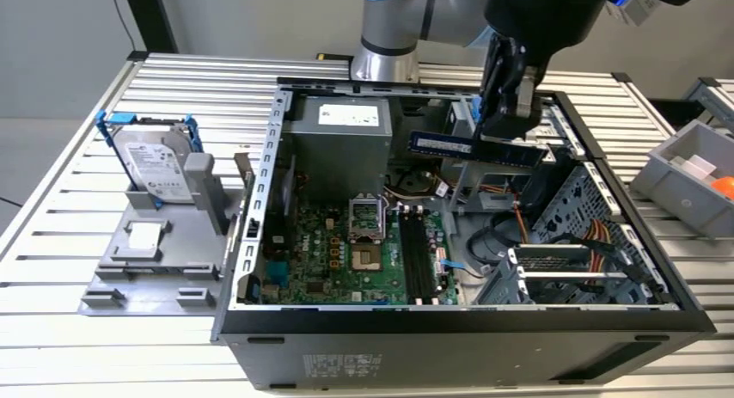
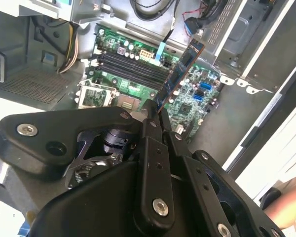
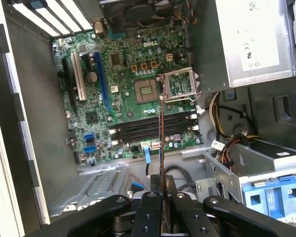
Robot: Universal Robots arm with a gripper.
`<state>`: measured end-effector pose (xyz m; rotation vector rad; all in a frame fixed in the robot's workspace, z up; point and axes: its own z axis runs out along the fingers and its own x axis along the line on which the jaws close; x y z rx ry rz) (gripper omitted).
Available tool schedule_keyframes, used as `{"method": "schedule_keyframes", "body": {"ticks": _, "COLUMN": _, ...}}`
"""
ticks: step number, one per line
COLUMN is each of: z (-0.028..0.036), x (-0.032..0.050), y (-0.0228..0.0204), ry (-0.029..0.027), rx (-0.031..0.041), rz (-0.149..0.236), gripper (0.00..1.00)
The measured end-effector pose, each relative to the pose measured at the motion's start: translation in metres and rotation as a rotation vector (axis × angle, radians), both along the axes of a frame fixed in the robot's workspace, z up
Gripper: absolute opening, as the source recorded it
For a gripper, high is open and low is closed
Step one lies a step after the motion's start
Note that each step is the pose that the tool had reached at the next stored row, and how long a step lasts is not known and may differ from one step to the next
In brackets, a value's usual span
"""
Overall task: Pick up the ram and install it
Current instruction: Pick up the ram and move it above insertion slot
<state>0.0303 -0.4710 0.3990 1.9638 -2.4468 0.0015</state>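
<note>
My gripper (image 1: 504, 137) is shut on the ram (image 1: 475, 147), a long blue stick held level above the back of the open computer case (image 1: 459, 329). In the second wrist view the ram (image 2: 180, 73) sticks out from the shut gripper (image 2: 157, 117) over the green motherboard (image 2: 197, 98). In the first wrist view the ram (image 3: 161, 143) shows edge-on, leaving the gripper (image 3: 162, 186) and crossing above the dark memory slots (image 3: 148, 129). In the exterior view those slots (image 1: 418, 262) lie well below and in front of the stick. The ram touches nothing but the fingers.
A grey power supply (image 1: 344, 131) and the processor socket (image 1: 366, 216) sit beside the slots. A drive cage (image 1: 585, 243) with cables fills the case's right side. On the exterior view's left a hard drive (image 1: 155, 162) with blue rails stands on a grey fixture (image 1: 149, 260). A grey bin (image 1: 694, 170) stands at the right.
</note>
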Motion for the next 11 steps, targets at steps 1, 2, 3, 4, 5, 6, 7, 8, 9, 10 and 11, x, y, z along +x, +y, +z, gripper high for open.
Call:
{"method": "schedule_keyframes", "body": {"ticks": 1, "z": 0.0000, "x": 0.0000, "y": 0.0000, "ry": 0.0000, "rx": 0.0000, "rz": -0.007, "gripper": 0.00}}
{"method": "schedule_keyframes", "body": {"ticks": 2, "z": 0.0000, "x": 0.0000, "y": 0.0000, "ry": 0.0000, "rx": 0.0001, "rz": -0.014, "gripper": 0.00}}
{"method": "schedule_keyframes", "body": {"ticks": 3, "z": 0.0000, "x": 0.0000, "y": 0.0000, "ry": 0.0000, "rx": 0.0001, "rz": -0.021, "gripper": 0.00}}
{"method": "schedule_keyframes", "body": {"ticks": 4, "z": 0.0000, "x": 0.0000, "y": 0.0000, "ry": 0.0000, "rx": 0.0000, "rz": -0.029, "gripper": 0.00}}
{"method": "schedule_keyframes", "body": {"ticks": 5, "z": 0.0000, "x": 0.0000, "y": 0.0000, "ry": 0.0000, "rx": 0.0001, "rz": -0.038, "gripper": 0.00}}
{"method": "schedule_keyframes", "body": {"ticks": 6, "z": 0.0000, "x": 0.0000, "y": 0.0000, "ry": 0.0000, "rx": 0.0001, "rz": -0.047, "gripper": 0.00}}
{"method": "schedule_keyframes", "body": {"ticks": 7, "z": 0.0000, "x": 0.0000, "y": 0.0000, "ry": 0.0000, "rx": 0.0000, "rz": -0.055, "gripper": 0.00}}
{"method": "schedule_keyframes", "body": {"ticks": 8, "z": 0.0000, "x": 0.0000, "y": 0.0000, "ry": 0.0000, "rx": 0.0000, "rz": -0.064, "gripper": 0.00}}
{"method": "schedule_keyframes", "body": {"ticks": 9, "z": 0.0000, "x": 0.0000, "y": 0.0000, "ry": 0.0000, "rx": -0.0001, "rz": -0.073, "gripper": 0.00}}
{"method": "schedule_keyframes", "body": {"ticks": 10, "z": 0.0001, "x": 0.0000, "y": 0.0000, "ry": 0.0000, "rx": -0.0001, "rz": -0.082, "gripper": 0.00}}
{"method": "schedule_keyframes", "body": {"ticks": 11, "z": 0.0000, "x": 0.0000, "y": 0.0000, "ry": 0.0000, "rx": 0.0000, "rz": -0.090, "gripper": 0.00}}
